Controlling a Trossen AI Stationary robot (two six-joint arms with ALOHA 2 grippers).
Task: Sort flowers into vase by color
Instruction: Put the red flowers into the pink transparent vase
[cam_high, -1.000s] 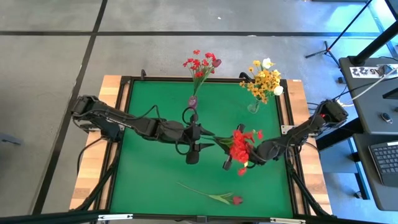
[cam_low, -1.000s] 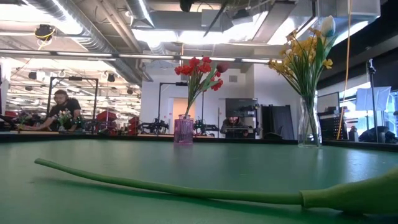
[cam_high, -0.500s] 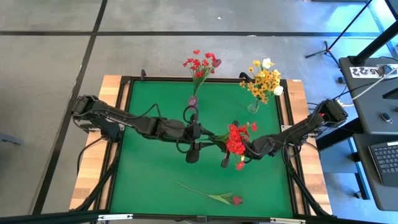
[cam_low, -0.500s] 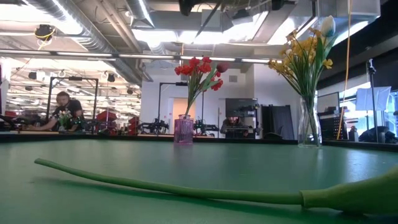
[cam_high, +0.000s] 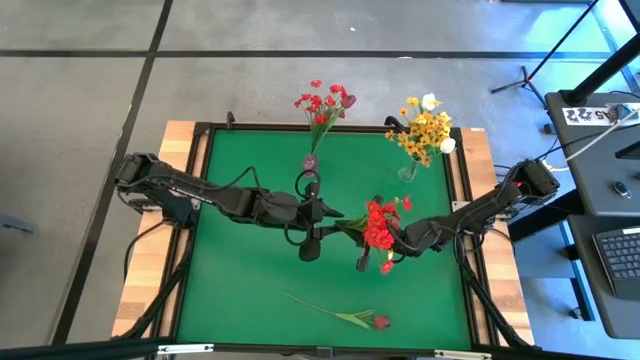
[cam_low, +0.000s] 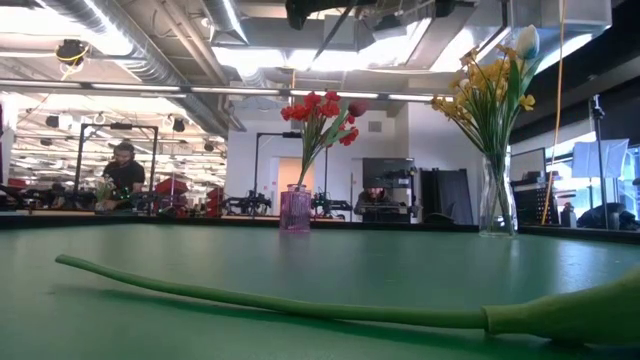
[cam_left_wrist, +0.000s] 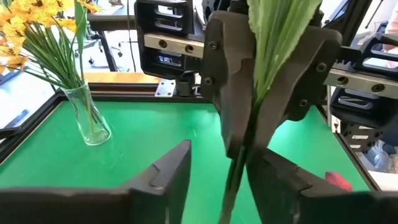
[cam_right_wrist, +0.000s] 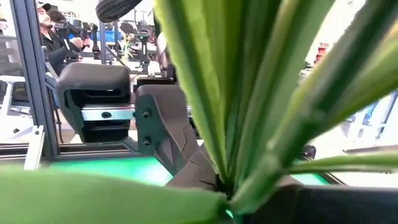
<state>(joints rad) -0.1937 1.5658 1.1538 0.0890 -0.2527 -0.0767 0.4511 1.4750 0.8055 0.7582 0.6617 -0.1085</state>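
Observation:
A red blossom cluster (cam_high: 378, 228) on a green leafy stem hangs in the air over the table's middle. My right gripper (cam_high: 398, 240) is shut on it. The bare lower stem (cam_left_wrist: 235, 180) runs out toward my left gripper (cam_high: 330, 215). That gripper is open, with one finger on each side of the stem; I cannot tell whether they touch it. A dark red bud flower (cam_high: 345, 315) lies flat near the near edge. Red flowers stand in a purple vase (cam_high: 310, 162), and yellow ones in a clear vase (cam_high: 408, 172). My right gripper pinches the red cluster's stem between its two fingers (cam_left_wrist: 227, 99) at the leafy part (cam_left_wrist: 264, 68) below the blossoms. It comes level from the table's right, fingers lying across the stem. The flower is lifted clear, its bare stem end slanting down toward the left gripper.
Both vases stand near the far edge, purple (cam_low: 296, 210) at mid-table and clear glass (cam_low: 497, 200) to the right. The loose flower's stem (cam_low: 280, 300) lies across the near part of the green mat. A wooden border (cam_high: 175, 200) frames the mat. People sit far behind.
My right gripper has carried the red cluster a short way toward the table's left and far side, bringing the stem end up to my left gripper. It has since held still. The left arm has barely moved.

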